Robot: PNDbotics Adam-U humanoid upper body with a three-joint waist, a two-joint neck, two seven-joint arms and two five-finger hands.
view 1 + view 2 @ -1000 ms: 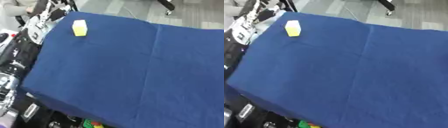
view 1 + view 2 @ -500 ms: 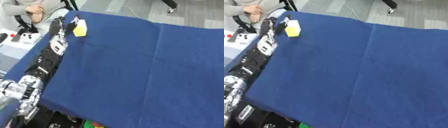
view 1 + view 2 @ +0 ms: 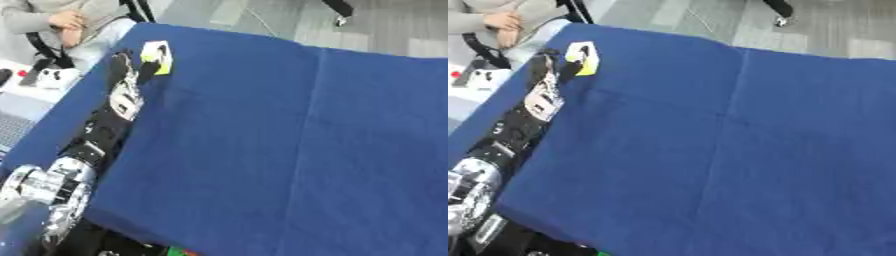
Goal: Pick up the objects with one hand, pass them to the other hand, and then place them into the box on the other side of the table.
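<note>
A small yellow and white block (image 3: pixel 158 56) lies near the far left corner of the blue table (image 3: pixel 289 140). My left arm stretches from the lower left along the table's left edge. My left hand (image 3: pixel 129 69) is at the block. Its dark fingers (image 3: pixel 117 61) are spread on the block's left side and its thumb (image 3: pixel 149 70) lies against the block's near edge. The block rests on the cloth, and I do not see the fingers curled round it. My right hand and the box show in no view.
A person sits past the far left corner, beside the table (image 3: pixel 500 20). A low desk with white items (image 3: pixel 52 77) runs along the left edge. Grey floor lies beyond the far edge. Colourful things (image 3: pixel 175 250) show under the near edge.
My left arm moved down to the block. The camera barely shifted, so the whole table sits almost the same in the picture.
</note>
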